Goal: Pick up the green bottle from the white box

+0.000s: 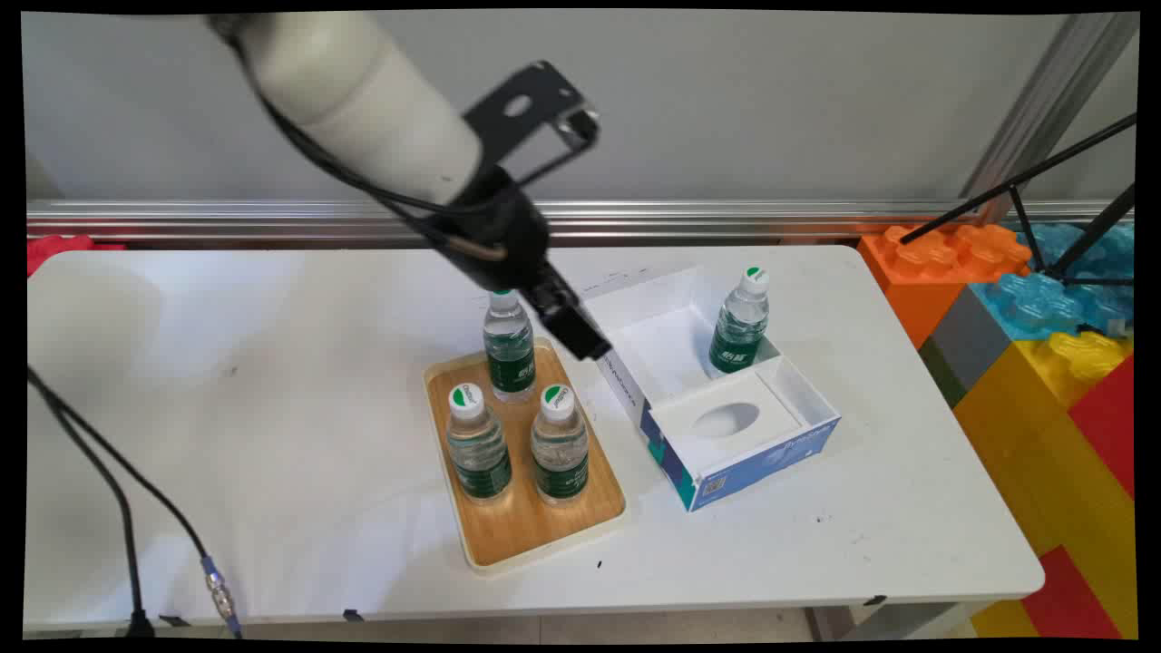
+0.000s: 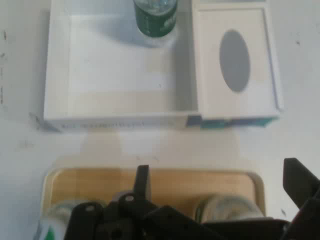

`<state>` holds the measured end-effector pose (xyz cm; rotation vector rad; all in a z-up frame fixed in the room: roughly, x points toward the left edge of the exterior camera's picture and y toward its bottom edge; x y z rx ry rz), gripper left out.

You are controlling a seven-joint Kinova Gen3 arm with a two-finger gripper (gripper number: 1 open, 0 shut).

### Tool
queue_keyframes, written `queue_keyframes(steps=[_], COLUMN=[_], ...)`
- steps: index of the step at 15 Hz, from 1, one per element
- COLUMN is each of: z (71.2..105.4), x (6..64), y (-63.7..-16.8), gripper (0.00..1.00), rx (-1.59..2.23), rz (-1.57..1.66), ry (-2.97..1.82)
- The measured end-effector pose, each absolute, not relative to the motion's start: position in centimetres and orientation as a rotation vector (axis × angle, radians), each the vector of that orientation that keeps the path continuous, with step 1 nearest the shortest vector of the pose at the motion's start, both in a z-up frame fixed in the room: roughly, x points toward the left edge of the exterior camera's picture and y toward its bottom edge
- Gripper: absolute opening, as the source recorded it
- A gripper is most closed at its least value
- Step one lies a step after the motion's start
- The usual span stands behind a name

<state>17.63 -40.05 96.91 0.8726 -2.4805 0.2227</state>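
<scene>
On the white table (image 1: pixel 272 435), a little left of the middle and toward the near edge, sits a wooden tray (image 1: pixel 531 531) carrying three water bottles upright. Two stand side by side: the near-left bottle (image 1: pixel 476 444) and the near-right bottle (image 1: pixel 560 444), both with white caps marked in green and green labels whose print is too small to read. The far bottle (image 1: pixel 509 349) stands at the tray's far end.

The gripper (image 1: pixel 580 337) hangs just right of that far bottle, over the tray's far right corner and the gap between tray and box. In the hand view its fingers (image 2: pixel 142 182) stand apart with nothing between them; the tray lies below them and the bottles sit low, toward the wrist. The bottles' long axes are vertical.

Right of the tray is an open white box (image 1: pixel 667 363) with blue sides; some lettering runs along its near wall, but it cannot be read. A fourth bottle (image 1: pixel 741 322) stands upright in the near right corner of its open part. A white insert with an oval hole (image 1: pixel 726 419) fills the box's near end.
</scene>
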Motion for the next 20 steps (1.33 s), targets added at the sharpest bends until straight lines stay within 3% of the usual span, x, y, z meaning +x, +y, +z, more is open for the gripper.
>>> queue_keyframes(steps=[20], z=[84.1], x=[5.5], y=[-51.2], gripper=[1.0], rx=[0.827], rz=[0.382], ry=[-2.423])
